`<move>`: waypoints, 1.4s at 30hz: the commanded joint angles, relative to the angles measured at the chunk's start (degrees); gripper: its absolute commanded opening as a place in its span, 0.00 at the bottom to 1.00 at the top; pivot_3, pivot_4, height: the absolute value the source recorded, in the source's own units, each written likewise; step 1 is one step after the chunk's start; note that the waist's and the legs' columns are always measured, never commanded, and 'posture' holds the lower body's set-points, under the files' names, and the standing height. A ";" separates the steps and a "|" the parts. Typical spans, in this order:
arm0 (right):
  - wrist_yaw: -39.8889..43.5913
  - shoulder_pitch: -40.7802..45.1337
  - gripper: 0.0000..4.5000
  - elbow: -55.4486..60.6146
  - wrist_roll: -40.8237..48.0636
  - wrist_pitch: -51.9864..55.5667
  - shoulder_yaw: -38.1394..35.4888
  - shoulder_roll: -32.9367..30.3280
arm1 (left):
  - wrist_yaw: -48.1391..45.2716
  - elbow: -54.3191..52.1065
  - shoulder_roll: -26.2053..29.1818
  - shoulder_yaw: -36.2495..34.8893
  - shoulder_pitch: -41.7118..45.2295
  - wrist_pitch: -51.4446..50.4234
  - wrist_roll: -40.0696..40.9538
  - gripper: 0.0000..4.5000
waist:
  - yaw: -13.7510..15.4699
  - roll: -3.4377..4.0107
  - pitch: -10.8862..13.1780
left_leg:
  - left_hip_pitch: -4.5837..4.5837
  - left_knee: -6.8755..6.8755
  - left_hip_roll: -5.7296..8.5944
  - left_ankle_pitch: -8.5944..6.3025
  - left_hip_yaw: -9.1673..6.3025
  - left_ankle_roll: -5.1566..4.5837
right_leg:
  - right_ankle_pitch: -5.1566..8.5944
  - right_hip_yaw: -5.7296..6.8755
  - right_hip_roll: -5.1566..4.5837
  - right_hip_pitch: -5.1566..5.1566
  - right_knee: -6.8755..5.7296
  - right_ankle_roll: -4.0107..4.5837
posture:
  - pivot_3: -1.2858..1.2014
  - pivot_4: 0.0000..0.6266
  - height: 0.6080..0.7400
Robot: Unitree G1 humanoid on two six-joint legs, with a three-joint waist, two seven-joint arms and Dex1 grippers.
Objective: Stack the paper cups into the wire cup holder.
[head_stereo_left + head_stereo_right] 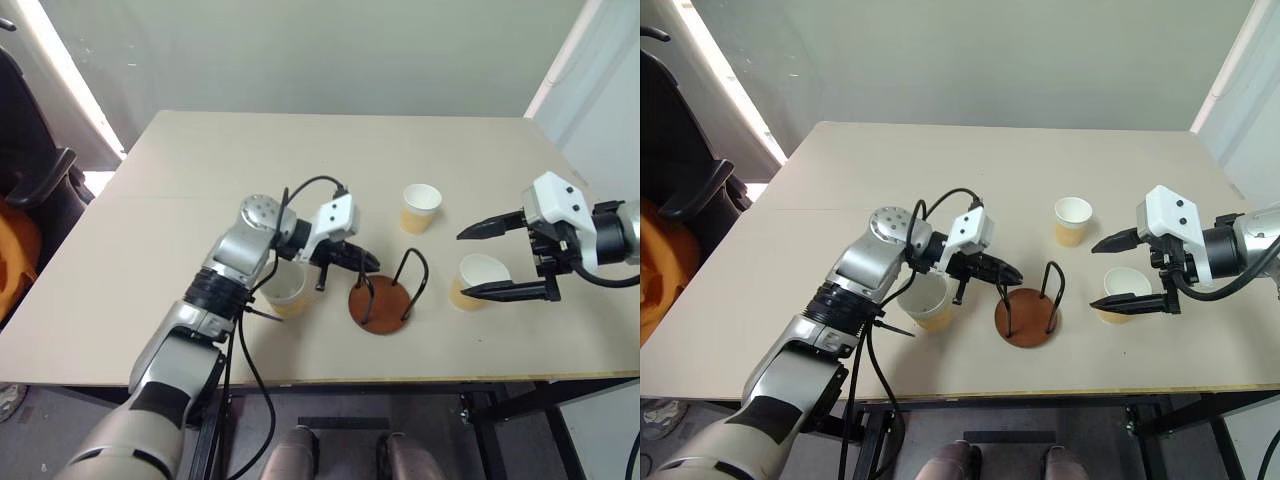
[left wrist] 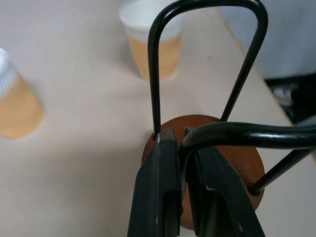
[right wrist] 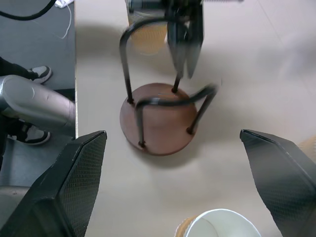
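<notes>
Head views: beige desk [image 1: 150, 300] carrying three paper cups and the wire cup holder [image 1: 380, 307]
- Wire cup holder: reddish-brown disc with black wire loops, standing near the near edge, about mid-desk
- Left cup [image 1: 285, 287]: upright, just left of the holder, partly under the left arm
- Far cup [image 1: 420, 208]: upright, beyond and right of the holder
- Right cup [image 1: 477, 281]: upright, right of the holder
- Left end effector [image 1: 362, 262]: fingers pressed together, tips over the holder's left side, a wire loop held between them
- Right end effector [image 1: 485, 260]: fingers spread wide, one beyond and one nearer than the right cup, not touching it

Left wrist view: black fingers [image 2: 158, 197] closed side by side, a wire loop [image 2: 207, 10] curving over them, the disc base [image 2: 237, 163] beneath; two cups stand beyond, blurred

Right wrist view: spread fingers [image 3: 69, 187] framing the holder [image 3: 160, 123]; white cup rim [image 3: 222, 224] between them; left end effector's shut tips [image 3: 185, 54] at the holder's far side
</notes>
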State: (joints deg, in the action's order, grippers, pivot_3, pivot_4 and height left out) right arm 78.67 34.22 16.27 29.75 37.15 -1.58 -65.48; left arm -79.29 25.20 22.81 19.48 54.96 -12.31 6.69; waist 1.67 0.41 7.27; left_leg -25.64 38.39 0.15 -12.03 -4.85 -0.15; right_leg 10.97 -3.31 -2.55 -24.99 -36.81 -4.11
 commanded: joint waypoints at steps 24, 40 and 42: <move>-1.52 -2.35 1.00 -3.40 -9.71 -5.55 3.22 -4.08 | -6.49 -13.01 12.59 -10.96 1.19 -10.11 8.81 0.99 | -0.55 0.01 -0.01 | 0.09 -0.11 -0.02 -0.06 0.04 -0.08 | 0.00 0.00 0.04 0.04 0.10 0.00 | 0.52 0.24 1.00; -5.43 -6.14 1.00 -10.80 -19.57 -11.13 8.97 0.87 | 2.53 -45.40 33.53 -28.39 -16.20 -34.91 30.64 0.99 | -0.80 0.01 0.00 | 0.75 -0.24 -0.06 -0.30 0.10 -0.08 | 0.52 -0.03 0.00 0.56 0.10 0.84 | 0.52 0.24 1.00; -5.13 -5.57 0.92 -11.32 -19.76 -11.54 9.07 1.35 | 3.01 -45.52 34.97 -29.10 -17.39 -34.99 31.28 1.00 | -0.90 0.01 0.00 | 0.82 -0.29 -0.10 -0.26 0.09 -0.03 | 0.50 -0.03 0.03 0.57 0.05 0.90 | 0.52 0.24 1.00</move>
State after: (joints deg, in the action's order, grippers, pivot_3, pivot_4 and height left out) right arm 73.28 26.78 4.66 10.53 26.63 8.11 -64.06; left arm -76.93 -19.10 56.36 -7.21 37.90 -47.20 36.68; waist 0.77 0.42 7.27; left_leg -24.78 38.06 0.05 -12.27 -4.76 -0.15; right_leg 11.48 -3.34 -2.51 -24.42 -36.79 -3.18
